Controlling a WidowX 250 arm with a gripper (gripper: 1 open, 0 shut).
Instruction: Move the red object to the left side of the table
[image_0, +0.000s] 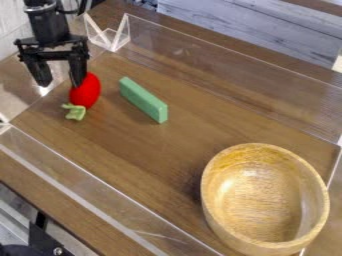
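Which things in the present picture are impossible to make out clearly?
- Floor side of the bowl: camera view, hidden by its own walls.
- Upper arm: camera view, cut off by the top edge.
- Exact fingertip shapes of the gripper: camera view, too small and dark.

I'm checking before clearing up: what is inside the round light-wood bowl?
Nothing shows inside the round light-wood bowl: its inner floor is bare. What lies beneath it is covered and cannot be seen.

Green rectangular block (143, 100) well apart from a round wooden bowl (265, 199).
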